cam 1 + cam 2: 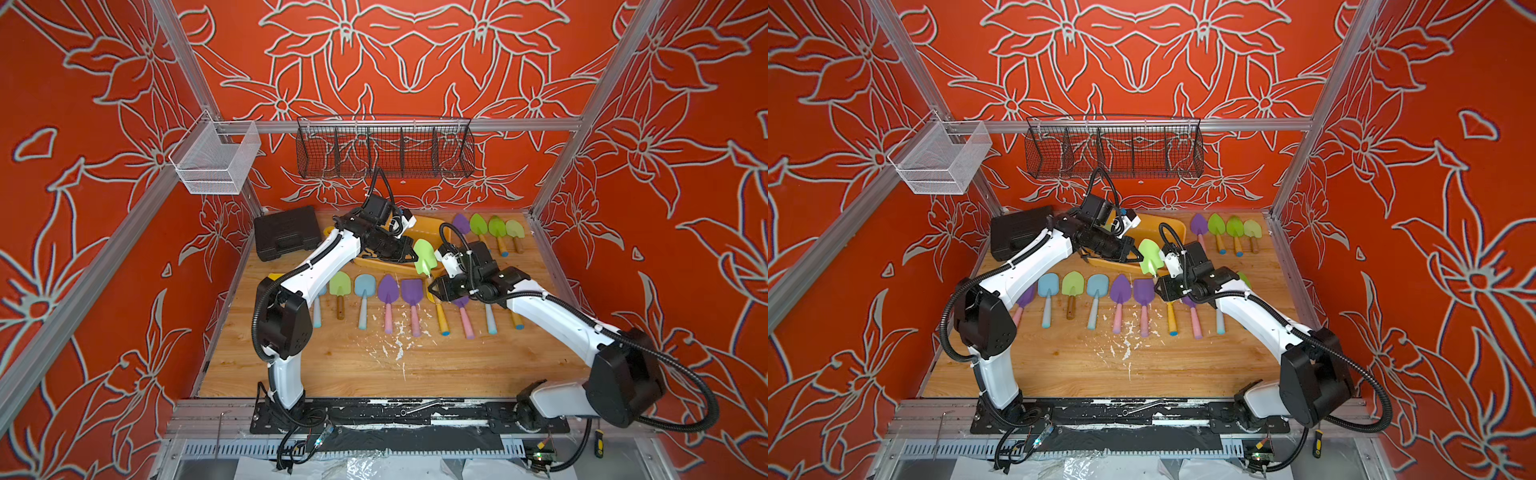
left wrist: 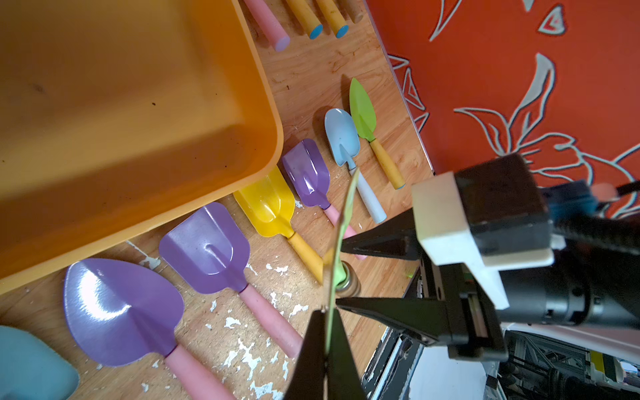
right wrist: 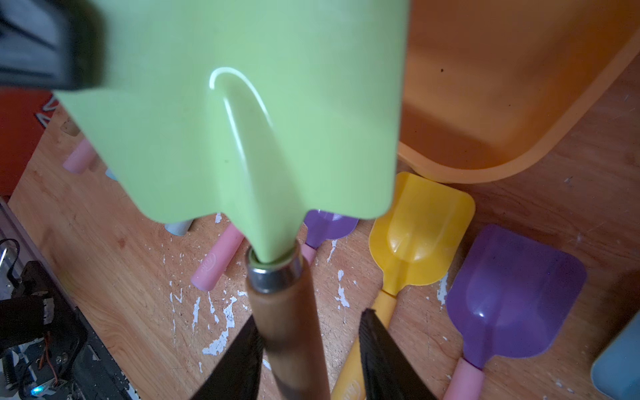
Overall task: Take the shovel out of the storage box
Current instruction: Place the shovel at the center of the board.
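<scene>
The left tool (image 2: 327, 332) is shut tight on the thin blade edge of the green shovel (image 1: 424, 257), and that pinch alone carries it. The shovel hangs blade up and handle down, above the worktop (image 1: 332, 365) and just beside the near rim of the storage box (image 2: 275, 138). From the wrist views it looks clear of the tub's hollow, so the lift-out seems nearly done. The weak spot is the hold itself: a glossy painted sheet caught near one side, with the weight of the wooden handle below. I judge that any sideways nudge could make it pivot or slide in the pinch.

Further right, the right tool (image 3: 308, 322) stands partly open, astride the wooden handle just under the metal collar, with nothing clamped. One finger (image 3: 239, 363) looks to be against the wood, while the other (image 3: 381, 356) shows a gap. If it shuts from there, the handle gets shoved across before it is gripped, which could twist the blade out of the left pinch. If the left tool lets go before the right is firm, the shovel drops. It would land on the yellow shovel (image 3: 415, 228) and the purple shovel (image 3: 512, 291) lying below, scattering the row. The two tools' tips also sit near each other, so a careless pull apart could knock them together.
</scene>
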